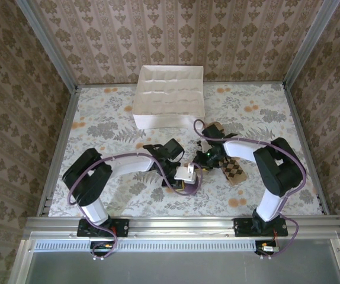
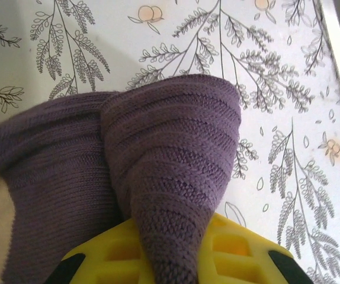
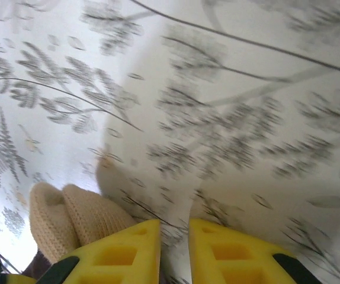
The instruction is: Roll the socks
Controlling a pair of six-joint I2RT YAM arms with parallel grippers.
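The dark purple sock (image 2: pixel 176 148) lies bunched on the table, and a fold of it rises into my left gripper (image 2: pixel 176 236), which is shut on it. From above, my left gripper (image 1: pixel 186 176) sits at the table's middle front. The brown-and-tan checked sock (image 1: pixel 234 170) lies flat just right of centre. My right gripper (image 1: pixel 208 158) hovers low between the two socks. Its yellow fingers (image 3: pixel 122 248) stand a narrow gap apart with bare table between them, and tan knit fabric (image 3: pixel 69 219) lies just to their left.
A white folded box (image 1: pixel 169 97) stands at the back centre of the floral table (image 1: pixel 99 130). Metal rails (image 1: pixel 182 223) run along the table's front and sides, and patterned walls close it in.
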